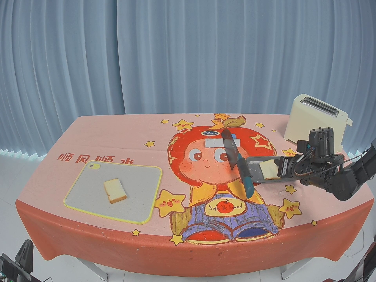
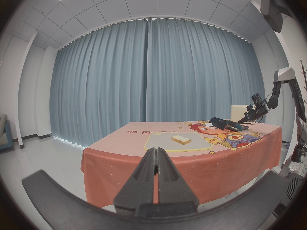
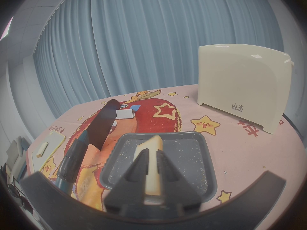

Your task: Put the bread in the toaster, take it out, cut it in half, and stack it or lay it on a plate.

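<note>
Pink-clothed table (image 1: 117, 138) carries the cream toaster (image 1: 313, 122) at 2 o'clock, the cutting board (image 1: 137, 175) at 8 o'clock and the grey tray (image 1: 256, 168) at 3 o'clock, with the knife (image 1: 237, 161) just beside the tray. The right gripper (image 3: 153, 173) clamps a bread slice (image 3: 153, 150) at the tray. A second slice (image 1: 114, 190) lies on the board. The left gripper (image 2: 156, 176) is off the table, jaws pressed together.

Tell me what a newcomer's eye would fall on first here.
The right gripper grips an upright bread slice over the dark tray, near the cream toaster at the table's right. A big dark knife lies beside the tray, and another bread piece sits on the cutting board at the left.
</note>
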Controlling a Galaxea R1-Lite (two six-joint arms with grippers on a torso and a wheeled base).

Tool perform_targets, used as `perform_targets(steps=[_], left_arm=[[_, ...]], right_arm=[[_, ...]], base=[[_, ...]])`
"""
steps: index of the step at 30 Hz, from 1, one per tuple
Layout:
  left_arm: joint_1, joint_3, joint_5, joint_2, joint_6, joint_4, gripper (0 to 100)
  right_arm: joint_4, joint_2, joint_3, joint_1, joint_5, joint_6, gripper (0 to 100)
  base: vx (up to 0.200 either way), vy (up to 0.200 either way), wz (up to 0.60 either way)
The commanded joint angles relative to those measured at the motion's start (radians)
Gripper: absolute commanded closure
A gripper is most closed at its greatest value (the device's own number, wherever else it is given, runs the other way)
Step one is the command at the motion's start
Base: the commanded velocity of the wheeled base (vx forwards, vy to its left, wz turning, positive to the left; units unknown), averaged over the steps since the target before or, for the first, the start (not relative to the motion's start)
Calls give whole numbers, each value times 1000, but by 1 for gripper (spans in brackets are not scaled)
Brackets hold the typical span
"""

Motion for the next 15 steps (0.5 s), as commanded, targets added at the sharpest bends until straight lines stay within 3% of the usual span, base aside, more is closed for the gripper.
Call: perform_targets(steps=[1,15], left_arm=[[0,18,0,-9,0,0,100],[0,18,0,-9,-2,0,100]], right_arm=[[-8,0,0,1,-2,0,0],[-9,-33,-2,4,-9,6,0]], base=[[0,0,0],[0,0,0]])
